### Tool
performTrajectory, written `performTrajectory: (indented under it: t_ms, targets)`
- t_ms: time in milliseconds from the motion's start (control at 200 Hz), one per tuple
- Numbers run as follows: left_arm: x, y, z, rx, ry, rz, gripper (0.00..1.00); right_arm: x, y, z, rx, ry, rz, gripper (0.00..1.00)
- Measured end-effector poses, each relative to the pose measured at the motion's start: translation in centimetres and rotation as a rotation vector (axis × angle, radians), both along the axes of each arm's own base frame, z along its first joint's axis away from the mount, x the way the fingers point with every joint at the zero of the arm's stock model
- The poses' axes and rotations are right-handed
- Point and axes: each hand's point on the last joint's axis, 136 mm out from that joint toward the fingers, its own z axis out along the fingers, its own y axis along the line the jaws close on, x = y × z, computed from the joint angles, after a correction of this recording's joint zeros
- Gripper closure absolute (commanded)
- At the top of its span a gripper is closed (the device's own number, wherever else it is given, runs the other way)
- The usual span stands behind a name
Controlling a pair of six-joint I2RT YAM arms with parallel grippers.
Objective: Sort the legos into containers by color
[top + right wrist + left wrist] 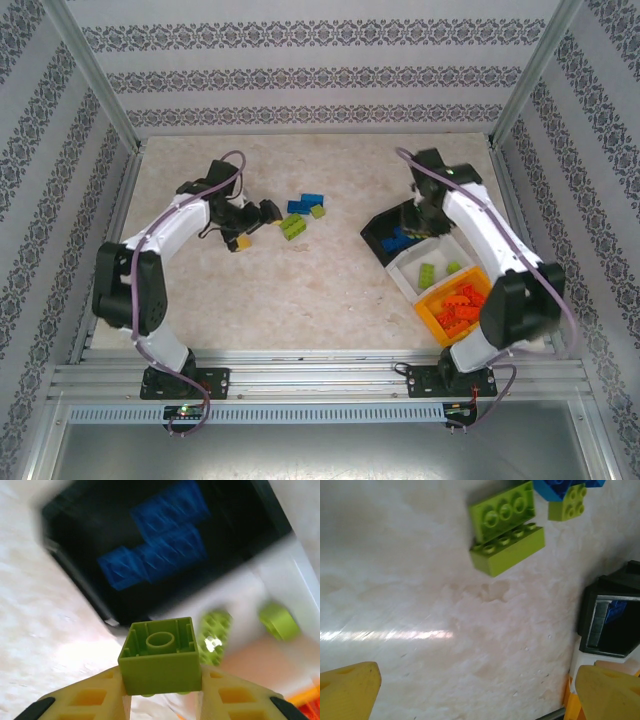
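My right gripper (160, 695) is shut on a lime green lego (160, 655), its hollow underside towards the camera. It hangs over the near edge of the black container (75, 570), which holds blue legos (160, 545), next to the white container (250, 587) with two green legos (215, 632). From above, the right gripper (420, 222) is over the black container (372, 235). My left gripper (480, 695) stands open over bare table, short of two stacked green legos (505, 530). Its place on the table is left of the loose pile (258, 226).
Loose blue legos (305, 203) and green legos (292, 226) lie mid-table. The white container (410, 265) and the orange container (428, 318), with several red legos (460, 305), line up towards the right arm's base. Metal frame posts and patterned walls surround the table.
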Motion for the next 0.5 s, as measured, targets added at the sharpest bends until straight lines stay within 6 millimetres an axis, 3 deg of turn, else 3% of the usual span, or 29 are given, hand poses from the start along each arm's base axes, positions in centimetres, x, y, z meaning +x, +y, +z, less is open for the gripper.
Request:
performTrajectory:
  t_ms: [115,220,300,375,500]
  targets:
    - [1.3,-1.7,-1.0,-0.014,0.013,-0.036,0.00,-3.6,-2.1,-2.8,-0.016,0.093,-0.080,0.57]
    - [1.8,-2.4,-1.6,-0.021,0.027,-0.054,0.00,-4.3,-2.9,-4.2,-0.025,0.139,-0.119,0.41]
    - [1.7,-2.6,-1.7,-0.022,0.029,-0.060,0.00,-3.4,-2.8,-3.8,-0.028,0.116,-0.115,0.37]
    - [1.8,-2.6,-1.6,-0.022,0.024,-0.065,0.00,-1.4,-2.1,-2.2,-0.025,0.048,-0.097,0.36]
    - [1.7,-2.5,-1.4,-0.020,0.017,-0.068,0.00,3.2,1.4,1.5,-0.004,-0.093,-0.009,0.35]
